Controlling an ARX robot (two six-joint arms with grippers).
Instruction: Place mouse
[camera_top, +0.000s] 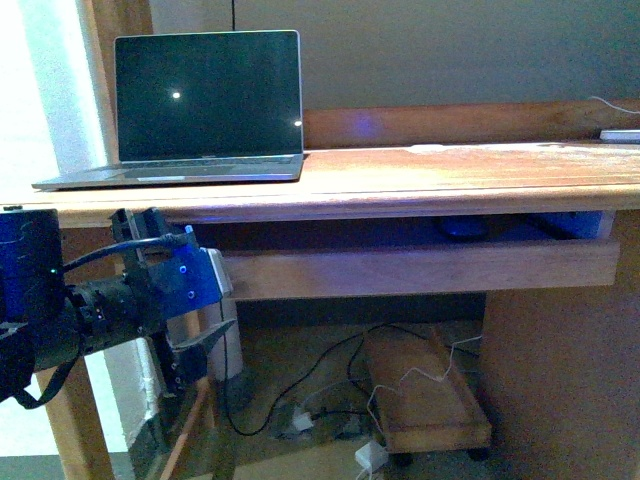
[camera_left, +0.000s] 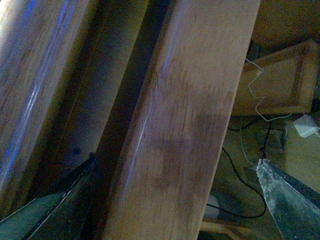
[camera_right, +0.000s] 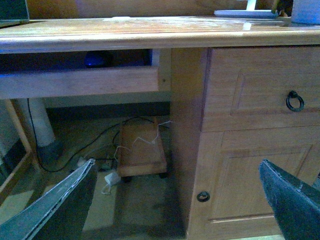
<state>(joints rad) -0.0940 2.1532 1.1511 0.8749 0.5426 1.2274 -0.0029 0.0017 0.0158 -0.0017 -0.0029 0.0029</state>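
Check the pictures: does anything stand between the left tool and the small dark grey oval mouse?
Yes. The small dark grey oval mouse lies under the wooden desktop, behind the long wooden front rail hung beneath it. That rail stands between the open left tool and the mouse, and the desktop covers it from above.

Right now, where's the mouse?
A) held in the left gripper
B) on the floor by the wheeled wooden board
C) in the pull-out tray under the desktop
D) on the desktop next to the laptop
C: the mouse shows as a small dark dome behind the front board of the tray, below the desktop. The right wrist view shows it there too.
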